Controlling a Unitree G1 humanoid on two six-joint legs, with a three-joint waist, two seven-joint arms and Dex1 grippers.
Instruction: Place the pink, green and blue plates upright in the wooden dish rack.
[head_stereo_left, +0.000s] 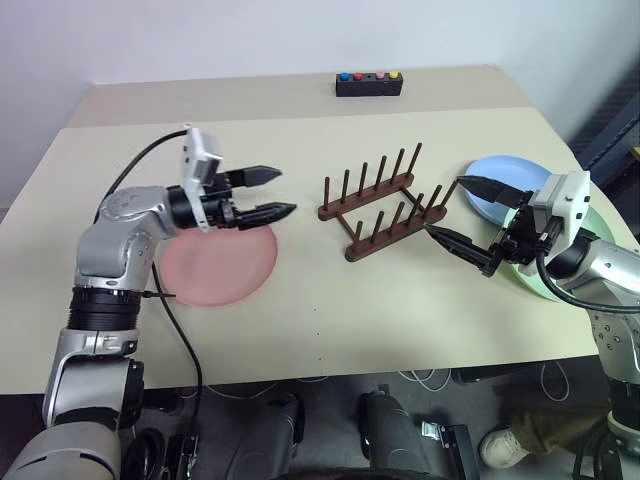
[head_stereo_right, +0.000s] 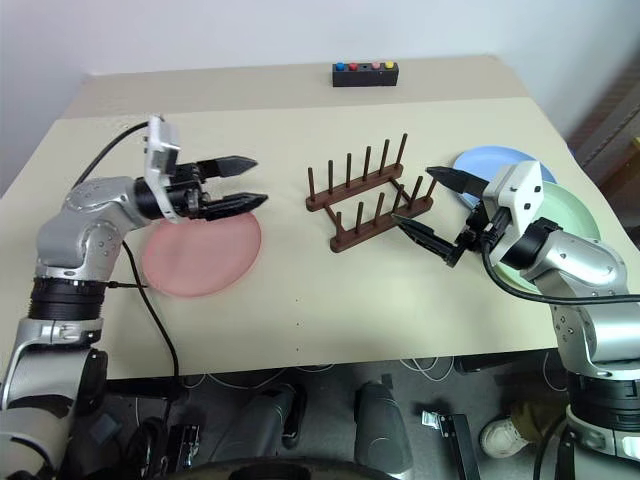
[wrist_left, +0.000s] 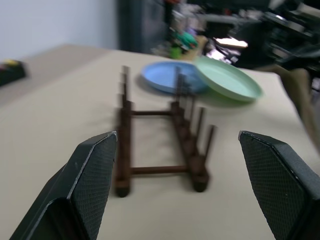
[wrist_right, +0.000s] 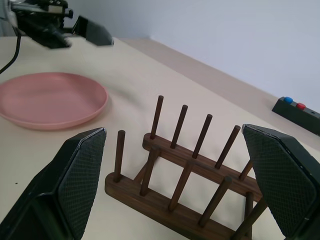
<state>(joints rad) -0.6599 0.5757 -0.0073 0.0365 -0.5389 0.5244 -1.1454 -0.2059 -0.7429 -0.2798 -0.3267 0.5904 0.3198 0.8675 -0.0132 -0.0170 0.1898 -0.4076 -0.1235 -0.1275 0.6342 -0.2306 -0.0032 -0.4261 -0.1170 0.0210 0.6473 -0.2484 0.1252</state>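
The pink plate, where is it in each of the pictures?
Left eye view: pink plate lies flat left of centre, under the left pincer.
Right eye view: left of centre.
Left wrist view: not in it.
Right wrist view: far side, beyond the rack.
Shared landmark: the wooden dish rack, mid-table.
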